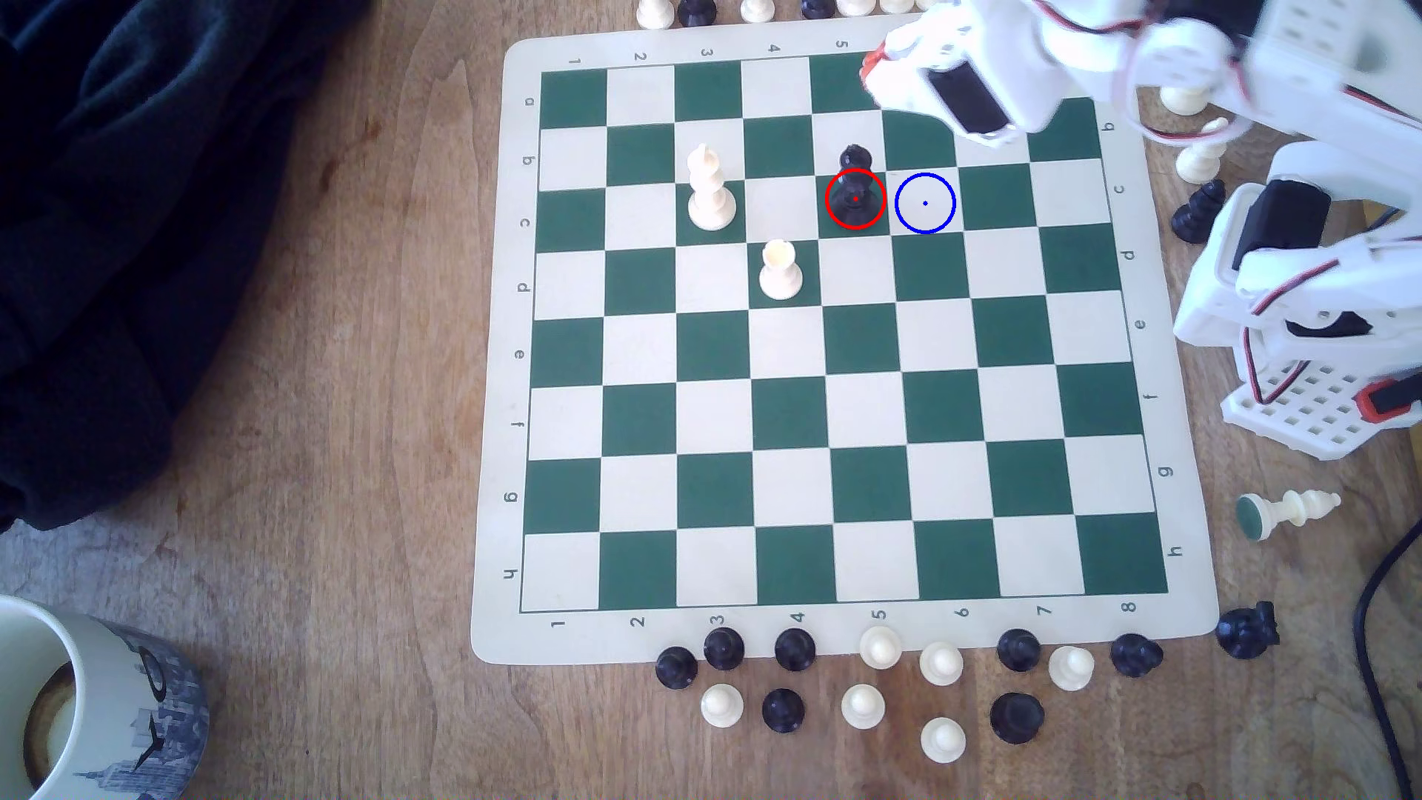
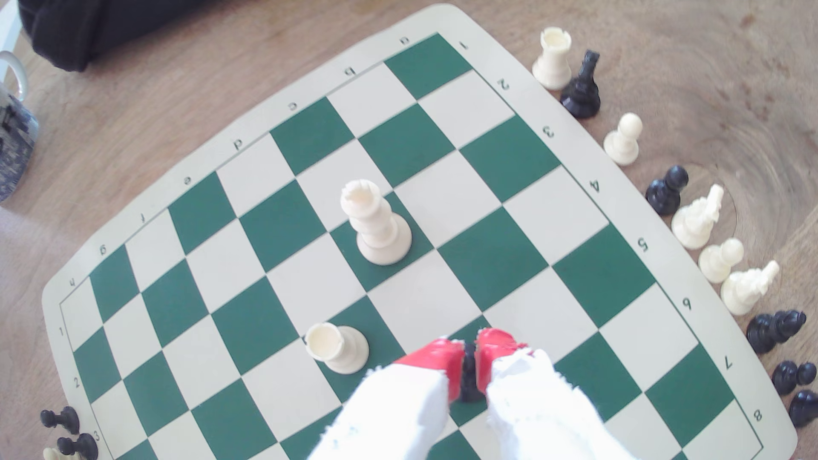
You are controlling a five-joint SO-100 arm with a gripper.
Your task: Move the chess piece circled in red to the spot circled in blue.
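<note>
The chess piece (image 1: 854,185), tall and glossy black, stands upright on the green square ringed in red. In the wrist view a sliver of the chess piece (image 2: 468,376) shows in the narrow gap between the red fingertips (image 2: 438,358). My gripper (image 1: 873,65) hovers above and behind the piece, its head free of the jaws; the gripper (image 2: 469,343) is open only a slit and holds nothing. The spot (image 1: 925,203), a cream square with a blue circle, lies one square toward the exterior view's right of the piece.
A tall cream piece (image 1: 709,188) and a cream rook (image 1: 780,271) stand on the board (image 1: 846,631) to the exterior view's left of the black piece. Loose pieces line the board's near, far and right edges. A mug (image 1: 92,708) sits at the lower left.
</note>
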